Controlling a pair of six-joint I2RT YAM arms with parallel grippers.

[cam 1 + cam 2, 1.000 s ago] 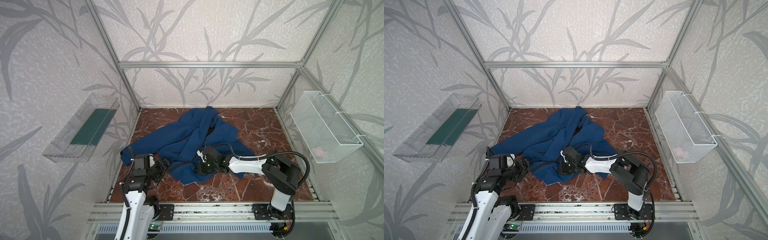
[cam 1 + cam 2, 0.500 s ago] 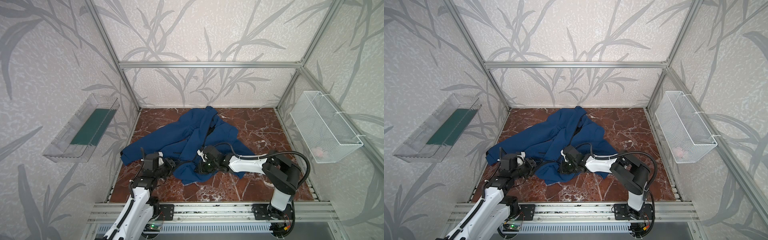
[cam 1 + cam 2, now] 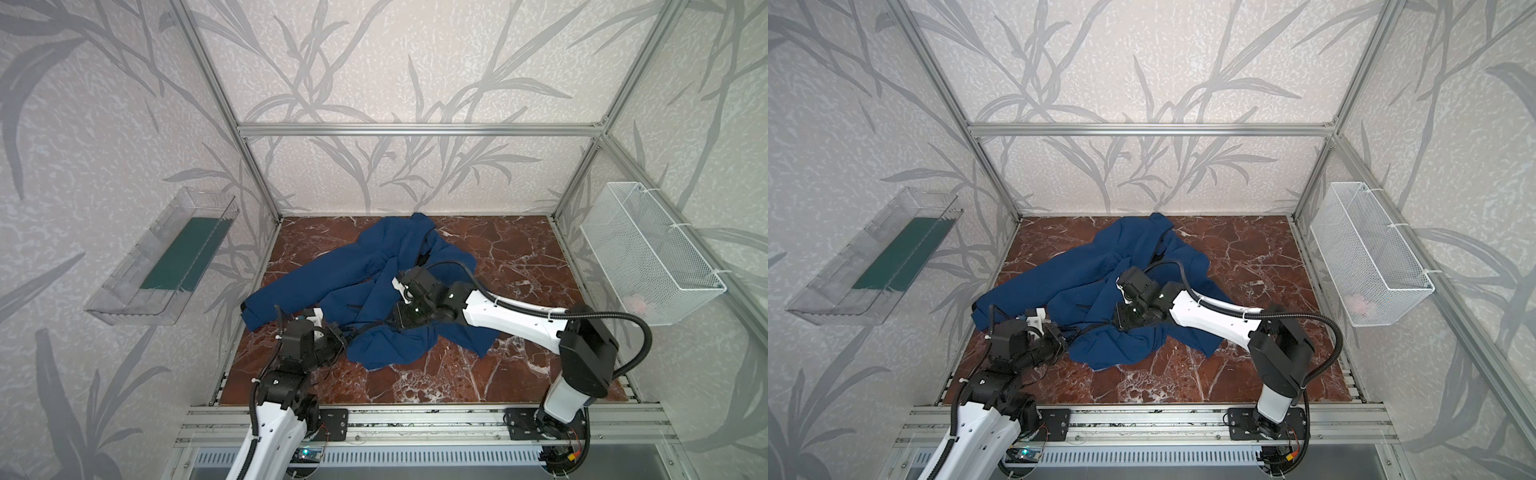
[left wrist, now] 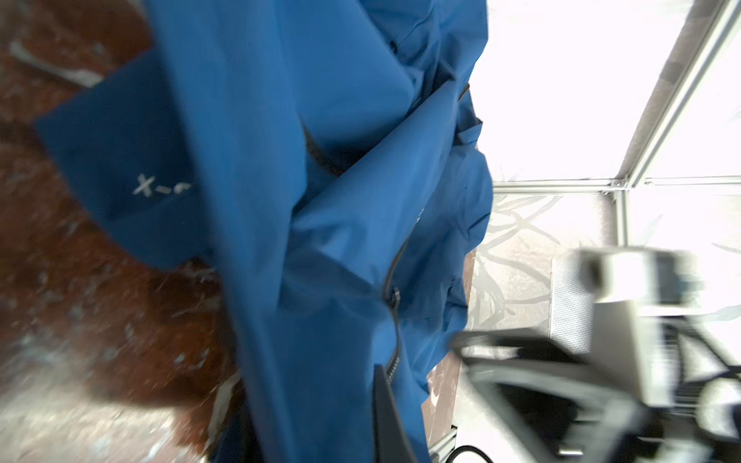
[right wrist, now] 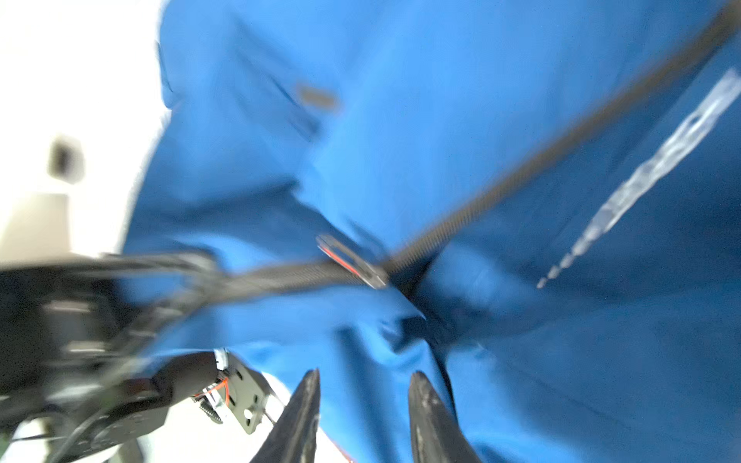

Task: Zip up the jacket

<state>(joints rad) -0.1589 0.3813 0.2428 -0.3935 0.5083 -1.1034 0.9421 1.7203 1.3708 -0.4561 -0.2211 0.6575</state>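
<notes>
Over the last second the left end effector [image 3: 341, 332] [image 3: 1064, 334] has travelled inward from the tabletop's edge. Its jaws are now pressed together on the near hem of the large navy-blue fabric jacket [image 3: 345, 274] [image 3: 1075, 274], and the right end effector [image 3: 395, 323] [image 3: 1120, 321] has spread apart. In the left wrist view one dark finger [image 4: 383, 421] lies against the blue cloth, close to the black zipper tape [image 4: 395, 348].

In the right wrist view the right end effector [image 5: 363, 379] stands spread with nothing between its fingertips [image 5: 306, 397]. The metal zipper slider [image 5: 353, 262] sits just beyond them, touching neither. From it the tape runs taut toward the left end effector; another stretch [image 5: 521, 180] leads away past blurred white lettering [image 5: 661, 160].

The jacket lies crumpled on the red-brown marble tabletop [image 3: 519, 257], spreading from both end effectors toward the back wall. One sleeve [image 3: 266, 303] reaches out beyond the left end effector. Farther out, a clear plastic tray [image 3: 124, 307] hangs on the wall past the left arm, and a white wire basket [image 3: 648, 249] hangs past the right.
</notes>
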